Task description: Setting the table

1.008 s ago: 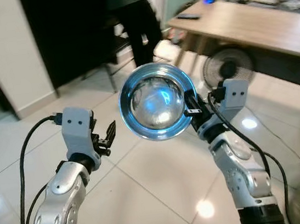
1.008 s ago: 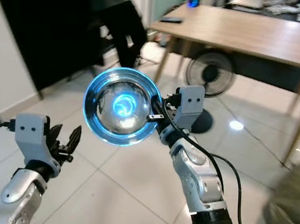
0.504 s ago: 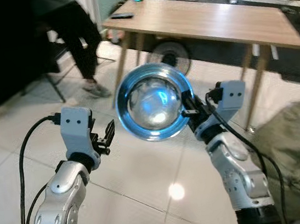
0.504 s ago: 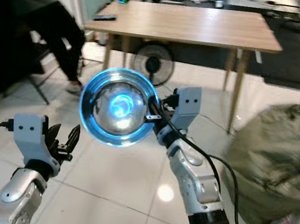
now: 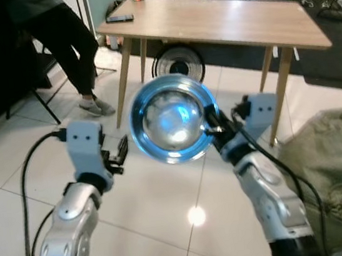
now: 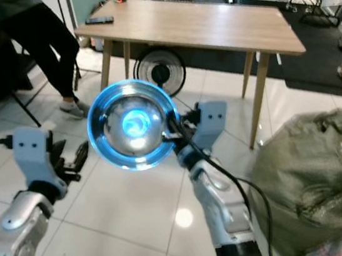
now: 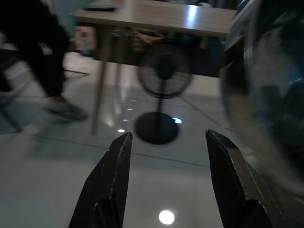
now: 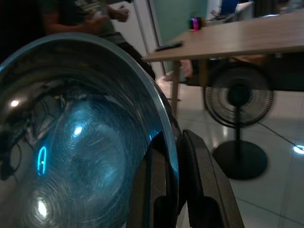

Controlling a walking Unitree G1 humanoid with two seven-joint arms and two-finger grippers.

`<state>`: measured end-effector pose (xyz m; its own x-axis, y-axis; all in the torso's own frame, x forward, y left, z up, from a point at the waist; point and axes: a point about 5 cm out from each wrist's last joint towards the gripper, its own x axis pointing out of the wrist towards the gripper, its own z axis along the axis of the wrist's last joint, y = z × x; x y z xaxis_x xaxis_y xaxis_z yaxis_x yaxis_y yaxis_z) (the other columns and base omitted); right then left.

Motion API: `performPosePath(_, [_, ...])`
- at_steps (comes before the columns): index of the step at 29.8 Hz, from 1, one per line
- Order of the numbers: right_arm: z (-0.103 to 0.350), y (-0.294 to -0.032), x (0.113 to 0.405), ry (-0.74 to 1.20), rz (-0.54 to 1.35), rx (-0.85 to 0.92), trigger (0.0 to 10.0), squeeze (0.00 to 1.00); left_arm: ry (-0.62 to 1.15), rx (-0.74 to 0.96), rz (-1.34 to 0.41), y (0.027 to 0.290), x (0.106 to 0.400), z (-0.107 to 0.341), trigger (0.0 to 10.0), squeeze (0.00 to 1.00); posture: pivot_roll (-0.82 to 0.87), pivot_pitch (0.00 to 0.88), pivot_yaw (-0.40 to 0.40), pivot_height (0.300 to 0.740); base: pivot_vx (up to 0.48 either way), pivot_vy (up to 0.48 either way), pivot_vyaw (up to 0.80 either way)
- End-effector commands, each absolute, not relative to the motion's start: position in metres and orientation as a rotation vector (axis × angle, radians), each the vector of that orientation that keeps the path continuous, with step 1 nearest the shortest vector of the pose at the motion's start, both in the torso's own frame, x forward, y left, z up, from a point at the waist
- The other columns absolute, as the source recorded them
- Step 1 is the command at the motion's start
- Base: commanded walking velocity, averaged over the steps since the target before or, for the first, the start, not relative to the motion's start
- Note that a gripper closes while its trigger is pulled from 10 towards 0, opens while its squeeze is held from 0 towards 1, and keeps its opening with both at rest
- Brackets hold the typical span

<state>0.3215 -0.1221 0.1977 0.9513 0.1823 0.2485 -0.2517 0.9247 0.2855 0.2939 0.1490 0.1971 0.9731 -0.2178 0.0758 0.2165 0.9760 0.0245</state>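
Note:
A shiny steel bowl [image 5: 173, 118] is held up in front of me, its hollow facing the camera and glowing blue. My right gripper [image 5: 212, 129] is shut on the bowl's rim, one finger inside and one outside [image 8: 202, 190]. My left gripper [image 5: 121, 156] hangs open beside the bowl's left edge with nothing between its fingers [image 7: 111, 185]. A wooden table [image 5: 220, 23] stands ahead on slim legs, with a remote control [image 5: 120, 18] near its far left end.
A floor fan [image 5: 178, 64] stands under the table. A person's dark-trousered legs [image 5: 70, 53] are at the left on the white tiled floor. An olive green sack [image 5: 334, 169] lies at the right. Cluttered surfaces lie behind the table.
The camera has swung right and moved closer, so the table and fan now sit nearer the middle. Both arms and the held bowl keep their pose.

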Motion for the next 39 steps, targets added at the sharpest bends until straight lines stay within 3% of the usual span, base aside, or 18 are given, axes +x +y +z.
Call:
performPosePath(1, [0.2043,-0.1126,0.3202,-0.246,0.262,0.332,10.0,0.00,-0.058,0.018,-0.196,0.1542,0.2934,0.1921,10.0,0.00,0.00,0.044,-0.004,0.740,0.454,0.000,-0.62])
performPosePath(29, [0.2037,-0.1129,0.3214,-0.235,0.266,0.332,10.0,0.00,-0.059,0.017,-0.197,0.1543,0.2921,0.1911,10.0,0.00,0.01,0.038,-0.010,0.740,0.456,0.000,-0.79])
performPosePath(39, [0.2061,-0.1108,0.3200,-0.251,0.280,0.352,10.0,0.00,-0.065,0.016,-0.193,0.1550,0.2919,0.1927,10.0,0.00,0.01,0.041,-0.010,0.740,0.456,0.000,-0.12])
